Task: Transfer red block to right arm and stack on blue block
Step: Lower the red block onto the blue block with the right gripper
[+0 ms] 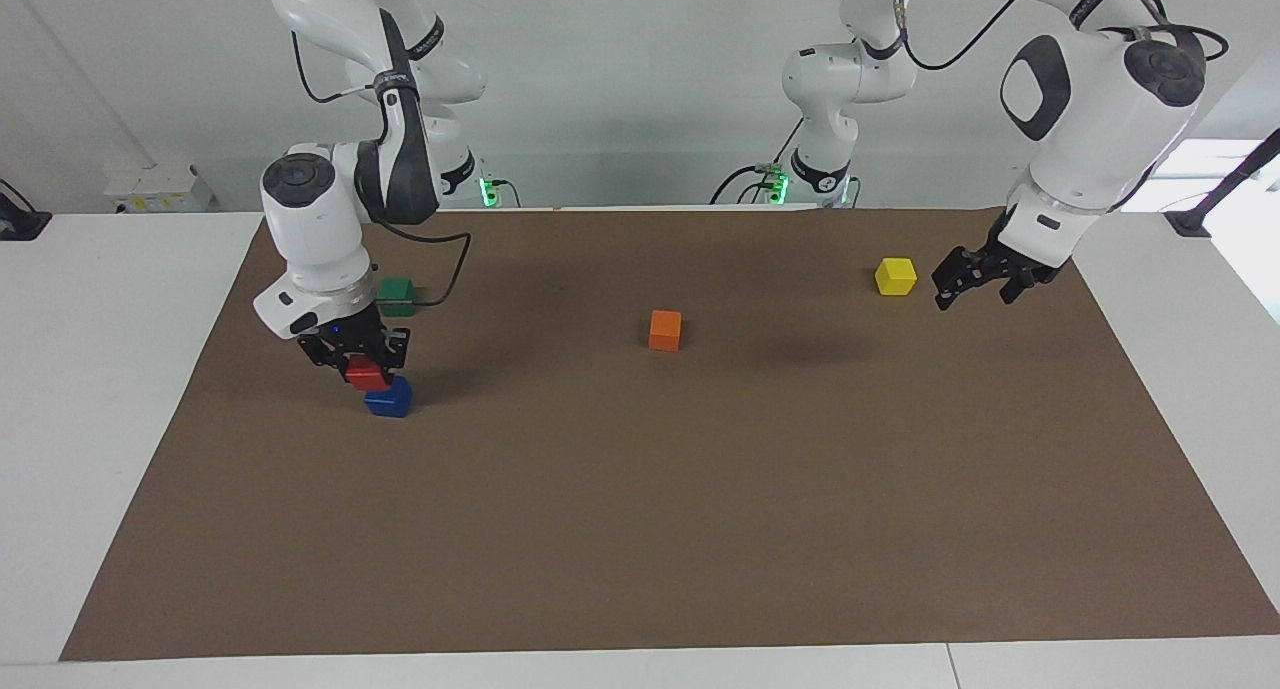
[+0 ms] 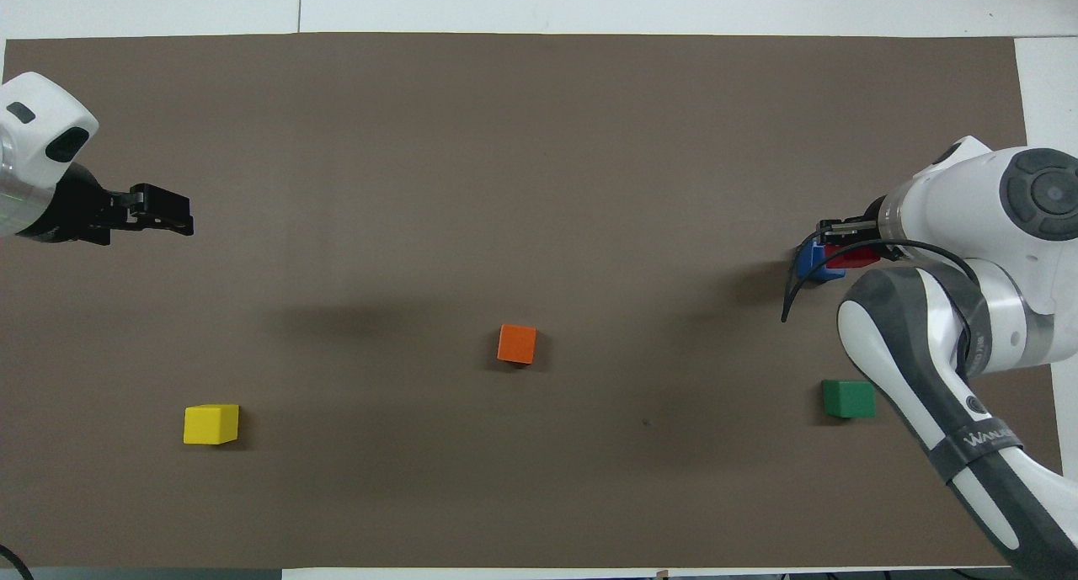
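My right gripper (image 1: 362,361) is shut on the red block (image 1: 366,376) and holds it right over the blue block (image 1: 390,401) at the right arm's end of the mat. I cannot tell whether the two blocks touch. In the overhead view the right gripper (image 2: 842,247), the red block (image 2: 852,258) and the blue block (image 2: 808,260) show partly under the wrist. My left gripper (image 1: 978,291) is open and empty, raised over the mat beside the yellow block (image 1: 895,276); it also shows in the overhead view (image 2: 181,218).
An orange block (image 1: 665,330) lies mid-mat. A green block (image 1: 397,294) lies nearer to the robots than the blue block, close to the right arm's wrist and cable. The brown mat (image 1: 640,529) covers the table.
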